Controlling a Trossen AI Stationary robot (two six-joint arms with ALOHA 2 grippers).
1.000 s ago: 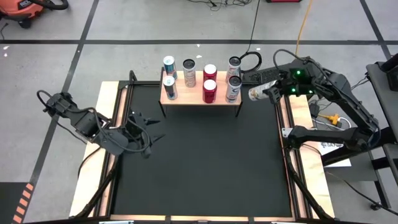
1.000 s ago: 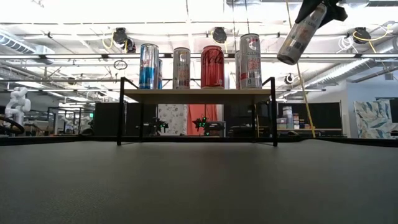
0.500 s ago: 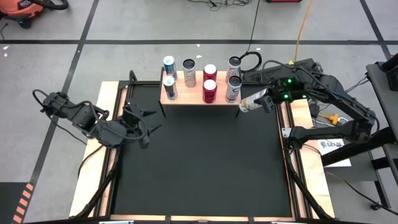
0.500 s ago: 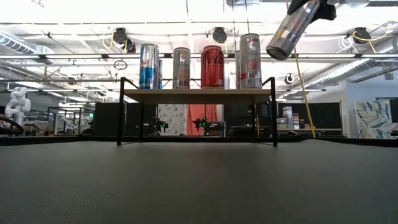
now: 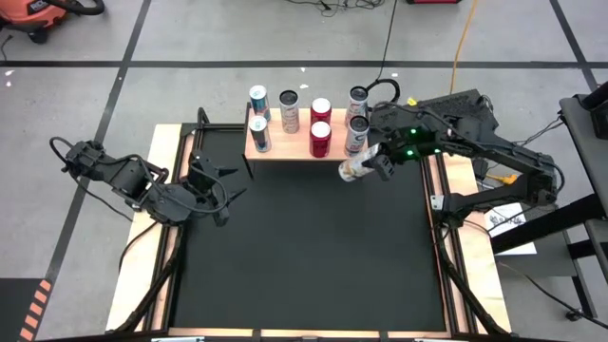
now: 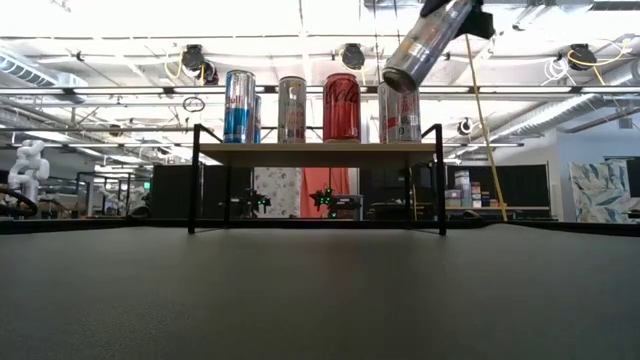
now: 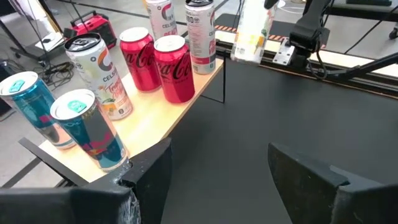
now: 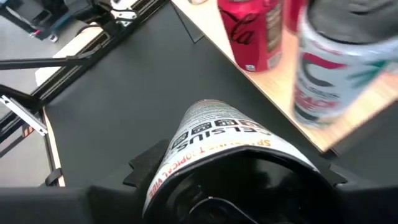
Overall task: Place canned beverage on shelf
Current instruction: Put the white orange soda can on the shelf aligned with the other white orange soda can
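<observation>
One can (image 5: 353, 168) (tilted) | right gripper (image 5: 372, 163) grips | near shelf (image 5: 304, 150)

A black mat (image 5: 304, 256) is laid over the counter (image 5: 161, 152), wood strips showing at its sides. An orange cable (image 5: 463, 33) is trailed across the grey floor (image 5: 237, 38) behind; a red vacuum (image 5: 38, 11) is parked far left.

The right arm is moving leftward over the far right part of the table, its wrist raised high. The right gripper (image 5: 366, 165) is being kept clamped around a tilted can (image 5: 355, 167). The left arm is being kept raised and folded at the table's left edge, the left gripper (image 5: 225, 195) being held with its fingers (image 7: 314, 171) spread apart and holding nothing.
</observation>
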